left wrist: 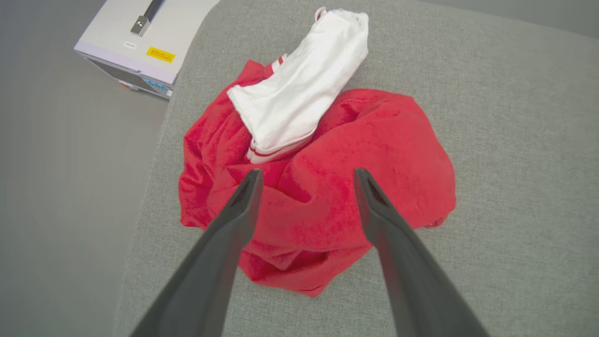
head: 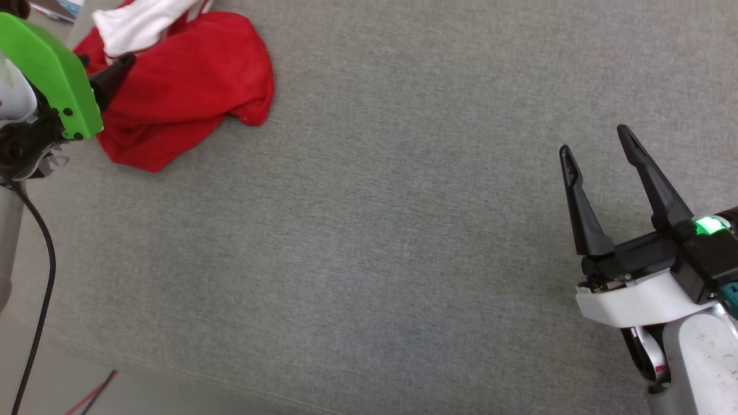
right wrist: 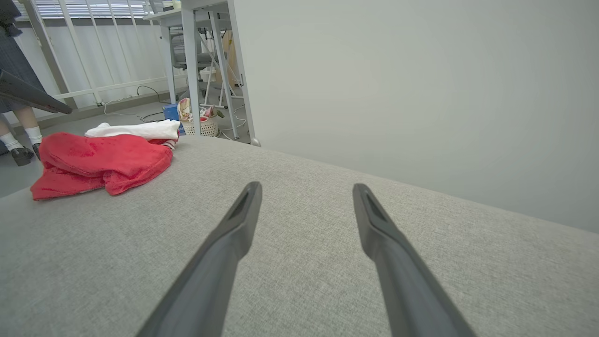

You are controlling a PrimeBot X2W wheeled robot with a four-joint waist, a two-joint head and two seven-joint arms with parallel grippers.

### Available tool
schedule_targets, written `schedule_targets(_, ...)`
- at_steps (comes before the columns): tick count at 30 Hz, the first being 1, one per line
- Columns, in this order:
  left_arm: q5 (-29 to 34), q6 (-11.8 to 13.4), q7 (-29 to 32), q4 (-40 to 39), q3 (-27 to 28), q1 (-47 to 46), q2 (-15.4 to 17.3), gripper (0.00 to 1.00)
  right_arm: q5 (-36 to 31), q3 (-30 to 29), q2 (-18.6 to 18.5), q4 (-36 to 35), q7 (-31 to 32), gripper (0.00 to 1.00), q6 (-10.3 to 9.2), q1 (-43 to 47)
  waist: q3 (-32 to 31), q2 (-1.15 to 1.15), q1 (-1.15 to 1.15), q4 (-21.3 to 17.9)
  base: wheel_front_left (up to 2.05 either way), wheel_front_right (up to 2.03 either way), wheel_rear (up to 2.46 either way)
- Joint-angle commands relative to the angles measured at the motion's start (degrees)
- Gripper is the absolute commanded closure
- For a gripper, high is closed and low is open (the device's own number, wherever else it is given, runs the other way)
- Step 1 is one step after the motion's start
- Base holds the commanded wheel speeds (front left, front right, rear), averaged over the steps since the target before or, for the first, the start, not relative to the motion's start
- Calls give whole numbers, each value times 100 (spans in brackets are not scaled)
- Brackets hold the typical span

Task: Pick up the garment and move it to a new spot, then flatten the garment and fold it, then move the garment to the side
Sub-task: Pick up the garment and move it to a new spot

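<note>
**Red garment heaped at the table's corner, left tool spread above it**

The garment [head: 190, 86] lies crumpled in a loose heap on the grey fabric-covered table [head: 403, 230], at the far left of the head view and close to the table's rounded corner. Its white sleeve [left wrist: 304, 98] is folded over the top of the red cloth, with striped trim showing at the seam.

The left tool [left wrist: 307, 172] is released, its two dark fingers spread wide and holding nothing. In the left wrist view the heap [left wrist: 309, 220] sits directly beyond the fingertips, with red folds showing between and on both sides of them. In the right wrist view one finger of this tool [right wrist: 32, 96] hangs above the garment [right wrist: 103, 161], apart from the cloth.

The right tool [head: 594, 140] is also released and empty, its fingers parted over bare grey fabric at the lower right of the head view, well apart from the garment. In its own wrist view [right wrist: 306, 186] the heap lies far off to the upper left.

A white box [left wrist: 135, 42] with a yellow label stands on the floor [left wrist: 70, 187] just beside the table's corner.
</note>
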Motion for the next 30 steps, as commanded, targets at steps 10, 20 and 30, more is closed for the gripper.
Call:
schedule_targets(10,-244,-15,1139,1133,-637,-351,-17,0,-42,-59,-90,-128,-51,0,-5,-274,780,0,-1,-500,0,0,0)
schedule_targets(20,-371,-15,975,1448,-1179,-184,-207,100,-2,-153,-69,-59,-51,0,-5,-240,691,0,-1,-475,0,0,0)
schedule_targets(30,-260,-15,-349,844,-1641,-596,237,100,94,-214,95,68,-51,0,-5,-28,-196,0,-1,-394,0,0,0)
